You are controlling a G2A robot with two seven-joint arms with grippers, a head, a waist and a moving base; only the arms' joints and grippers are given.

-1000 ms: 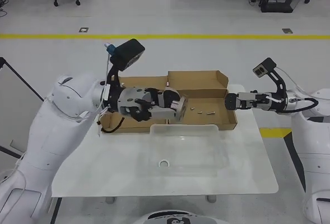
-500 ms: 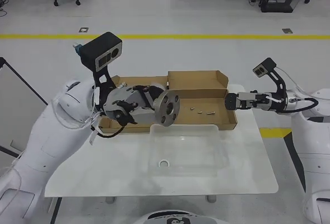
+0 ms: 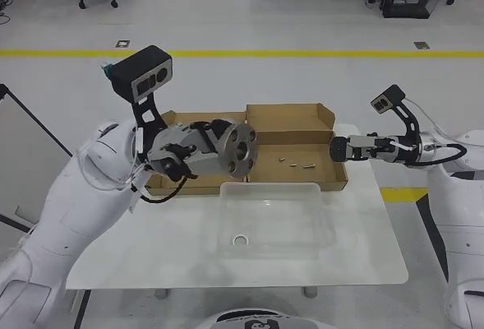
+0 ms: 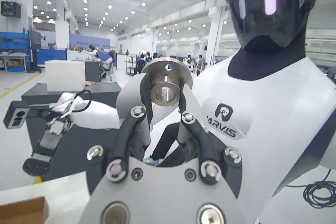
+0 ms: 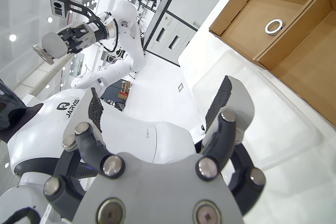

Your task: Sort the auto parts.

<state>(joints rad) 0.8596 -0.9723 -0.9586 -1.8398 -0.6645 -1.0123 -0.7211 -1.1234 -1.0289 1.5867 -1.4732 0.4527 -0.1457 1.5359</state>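
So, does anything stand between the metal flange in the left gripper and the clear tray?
Nothing visible does. The left gripper holds the metal flange in the air; the clear tray lies uncovered nearby, and the right gripper is off at the cardboard box's other end.

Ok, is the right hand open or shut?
Open: on the right hand the fingers stand wide apart, gripping nothing.

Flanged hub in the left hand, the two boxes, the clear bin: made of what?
Flanged hub, held in the left hand: metal, likely machined steel or aluminium; silvery brushed face, bright bore reflections. Boxes: cardboard, matte brown, folded flaps. Clear bin: probably plastic, glossy and transparent; the table shows through its floor.
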